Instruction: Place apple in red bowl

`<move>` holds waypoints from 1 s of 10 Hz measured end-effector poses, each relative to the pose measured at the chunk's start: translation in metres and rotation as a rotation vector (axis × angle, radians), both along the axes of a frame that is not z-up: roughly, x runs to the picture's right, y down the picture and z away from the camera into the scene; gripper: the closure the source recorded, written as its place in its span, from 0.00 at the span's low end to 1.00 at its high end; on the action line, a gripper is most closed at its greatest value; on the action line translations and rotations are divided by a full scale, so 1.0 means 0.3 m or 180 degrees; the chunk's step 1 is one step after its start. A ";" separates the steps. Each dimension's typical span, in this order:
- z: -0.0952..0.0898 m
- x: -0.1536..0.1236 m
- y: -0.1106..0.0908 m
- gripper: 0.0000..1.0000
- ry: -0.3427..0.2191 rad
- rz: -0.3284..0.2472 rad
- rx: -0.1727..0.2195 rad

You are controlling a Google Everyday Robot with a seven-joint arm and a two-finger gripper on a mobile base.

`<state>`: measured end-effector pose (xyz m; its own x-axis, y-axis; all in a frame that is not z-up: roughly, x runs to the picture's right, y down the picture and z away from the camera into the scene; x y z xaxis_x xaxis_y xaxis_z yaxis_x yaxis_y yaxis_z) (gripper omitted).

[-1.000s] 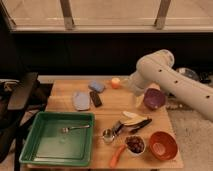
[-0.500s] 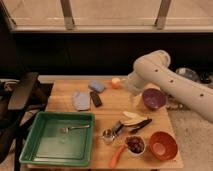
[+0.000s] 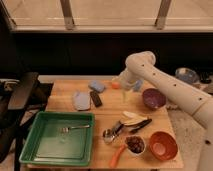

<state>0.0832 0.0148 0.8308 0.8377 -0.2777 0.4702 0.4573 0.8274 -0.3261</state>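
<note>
Gripper [image 3: 126, 94] hangs over the far side of the wooden table [image 3: 105, 112], just beside the apple [image 3: 115, 85], apparently lining up a grasp; it is spread open. The red bowl [image 3: 169, 142] sits well apart at the near right corner.

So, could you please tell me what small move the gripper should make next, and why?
Probably ease the gripper sideways onto the apple. It hangs just beside the fruit at the far edge of the table, and the red bowl near the front holds no apple yet.
</note>
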 end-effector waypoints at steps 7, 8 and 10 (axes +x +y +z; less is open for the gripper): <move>0.241 -0.064 -0.132 0.20 -0.0068 0.0362 0.0000; 0.240 -0.061 -0.131 0.20 -0.0066 0.0363 -0.0002; 0.241 -0.058 -0.130 0.20 -0.0050 0.0357 -0.0002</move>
